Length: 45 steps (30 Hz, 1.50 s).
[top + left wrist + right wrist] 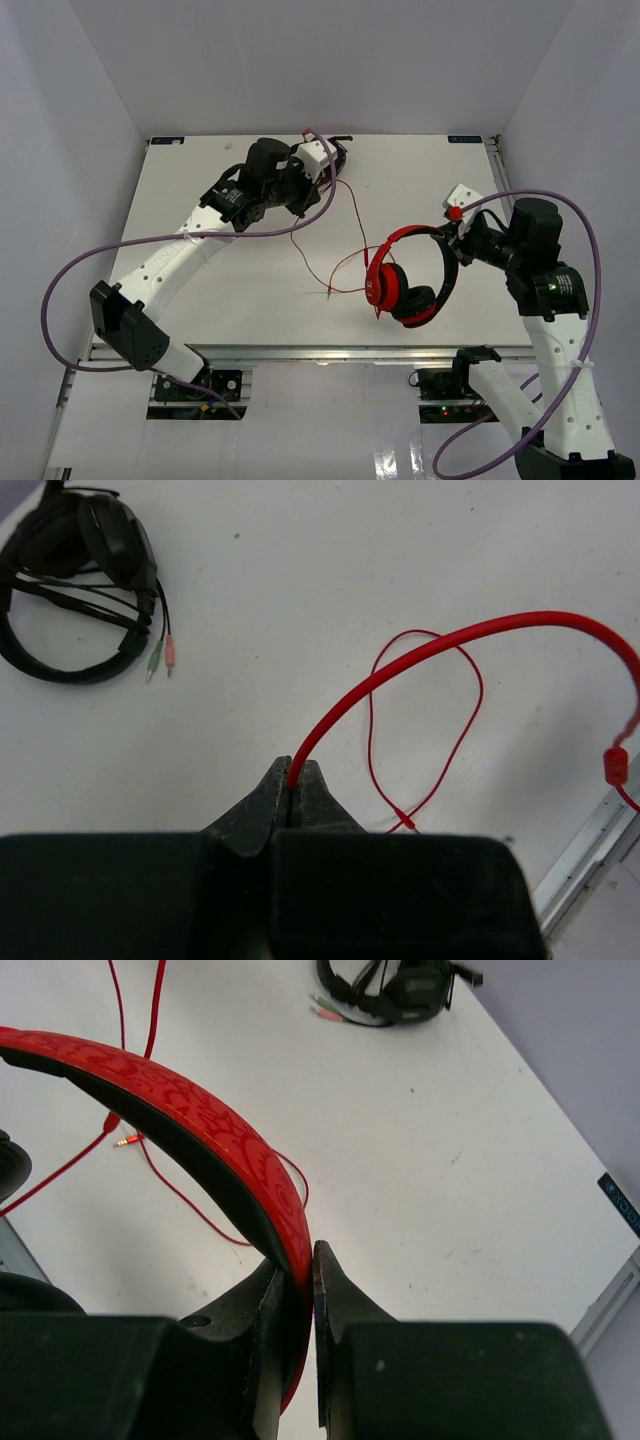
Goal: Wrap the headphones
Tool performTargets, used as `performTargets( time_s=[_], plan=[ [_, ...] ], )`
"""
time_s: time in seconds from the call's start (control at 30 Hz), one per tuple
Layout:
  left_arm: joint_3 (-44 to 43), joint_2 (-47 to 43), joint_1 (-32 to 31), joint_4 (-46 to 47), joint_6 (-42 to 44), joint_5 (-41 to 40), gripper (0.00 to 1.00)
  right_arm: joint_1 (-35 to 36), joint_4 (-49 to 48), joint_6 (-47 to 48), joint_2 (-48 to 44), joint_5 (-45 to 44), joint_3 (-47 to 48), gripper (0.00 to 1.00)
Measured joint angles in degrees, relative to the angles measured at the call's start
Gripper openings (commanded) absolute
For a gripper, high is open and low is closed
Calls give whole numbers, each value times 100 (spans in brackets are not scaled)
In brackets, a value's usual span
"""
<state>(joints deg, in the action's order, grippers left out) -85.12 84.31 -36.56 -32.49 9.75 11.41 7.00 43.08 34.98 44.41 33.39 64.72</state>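
Observation:
The red headphones (405, 278) hang tilted above the white table, right of centre. My right gripper (450, 232) is shut on their red headband (215, 1145), one finger on each side of the band. Their thin red cable (345, 215) runs from the ear cups in loose loops over the table up to my left gripper (333, 168) at the back centre. In the left wrist view, that gripper (297, 780) is shut on the cable (420, 650). The cable's plug (405, 823) lies on the table; it also shows in the right wrist view (125, 1141).
All-black headphones (80, 580) with a dark cable and two plugs lie at the back of the table by my left gripper; they also show in the right wrist view (390, 990). A metal rail (590, 850) marks the table edge. Pale walls enclose the sides and back.

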Motion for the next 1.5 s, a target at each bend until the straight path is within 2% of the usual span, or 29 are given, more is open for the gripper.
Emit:
performTargets(
  time_s=[0.3,0.53,0.7,0.87,1.03,1.23,1.5],
  plan=[
    [-952,858,0,-1191,-1061,171,0,347,-339,-3,-162,-877,-748,8],
    [-1772,1285,-160,-1690,-1502,293,0,1474,-1037,-375,-63,-1931,-1265,8],
    [-2202,1373,-389,-1966,-1647,260,0,1966,-1423,-721,268,-2864,-1679,8],
    [-2182,1271,-547,-2142,-1801,205,0,2249,-2077,-1030,595,-3986,-1804,8],
    [-1871,968,-625,-2207,-1987,136,0,2312,-2719,-1402,945,-4751,-1802,8],
    [-1627,654,-675,-2247,-2107,53,0,2313,-3074,-1686,1189,-5274,-1802,8],
    [-1434,441,-679,-2143,-2314,282,0,2313,-3291,-1908,1349,-5510,-1798,8]
  ],
)
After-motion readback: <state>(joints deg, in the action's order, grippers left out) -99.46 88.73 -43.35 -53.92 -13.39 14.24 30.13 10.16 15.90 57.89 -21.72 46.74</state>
